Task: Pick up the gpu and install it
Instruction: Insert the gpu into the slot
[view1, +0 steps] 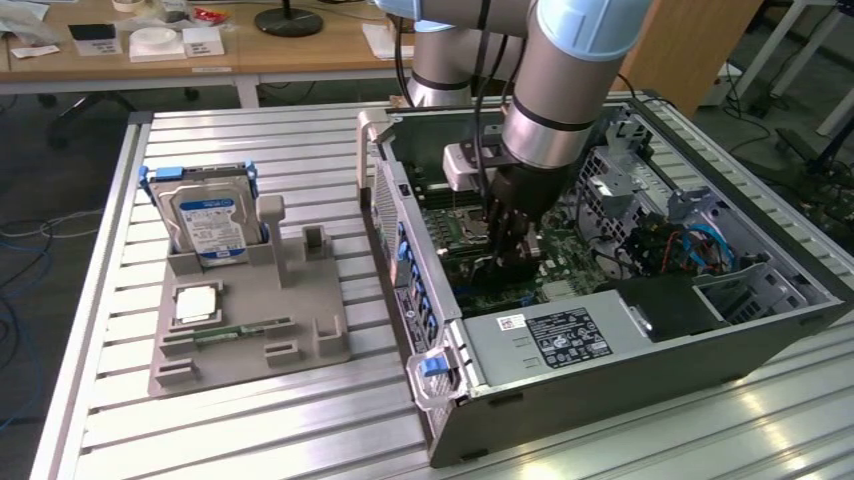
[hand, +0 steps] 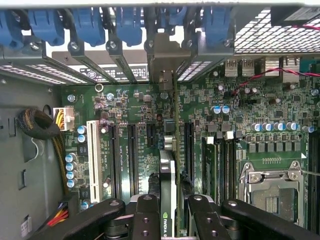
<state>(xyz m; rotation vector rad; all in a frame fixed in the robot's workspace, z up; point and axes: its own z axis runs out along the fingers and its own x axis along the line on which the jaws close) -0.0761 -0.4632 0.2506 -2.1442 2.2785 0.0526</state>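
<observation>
My gripper (view1: 514, 245) reaches down into the open computer case (view1: 641, 340), over the motherboard (hand: 125, 107). In the wrist view the gpu (hand: 169, 150) stands edge-on between my fingers (hand: 146, 216), a thin green card with one black face. Its silver end bracket (hand: 161, 60) lies against the case's rear slot openings. The gripper (hand: 172, 220) is shut on the card's near end. The card's lower edge runs along the motherboard between two black expansion slots (hand: 132, 155); I cannot tell whether it is seated. In the exterior view the gripper hides most of the card.
Outside the case, a silver hard drive with a blue label (view1: 207, 215) stands in a grey fixture (view1: 247, 320), which also holds a narrow green memory stick (view1: 247, 328). Blue slot clips (hand: 90, 25) line the case rear. A CPU socket (hand: 272, 192), power supply (view1: 561, 335) and cable bundle (hand: 37, 125) flank the card.
</observation>
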